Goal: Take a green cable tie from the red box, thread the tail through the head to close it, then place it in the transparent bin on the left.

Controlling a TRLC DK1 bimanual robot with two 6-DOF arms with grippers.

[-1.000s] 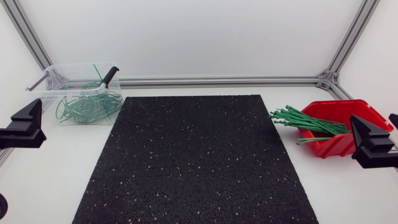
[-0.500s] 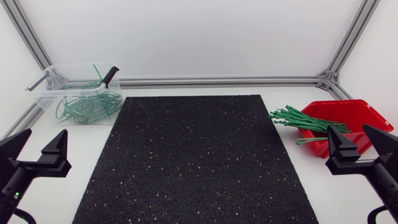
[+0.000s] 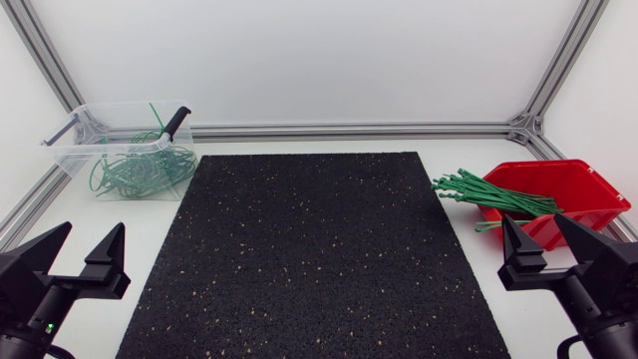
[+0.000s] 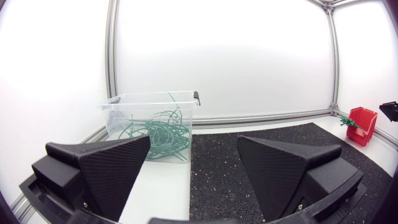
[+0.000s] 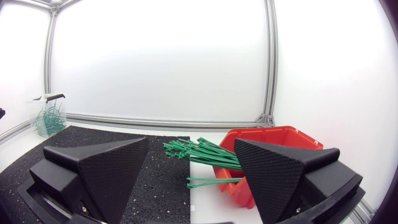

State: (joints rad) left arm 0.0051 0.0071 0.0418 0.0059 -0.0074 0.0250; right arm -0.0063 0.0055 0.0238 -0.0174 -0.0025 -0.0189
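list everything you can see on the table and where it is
transparent bin: one, clear, far left corner
closed cable ties: a tangle, green, inside the transparent bin
latch: one, black, on the bin's right end
mat: one, black with pale specks, middle of the table
red box: one, right side
straight cable ties: a bundle, green, in the red box, ends sticking out over its mat-side rim
table: one, white
left tool: one, black, open and empty, near left
right tool: one, black, open and empty, near right by the red box

Table [image 3: 110, 234], black mat [image 3: 309, 249], clear bin [image 3: 130, 104], red box [image 3: 586, 179]
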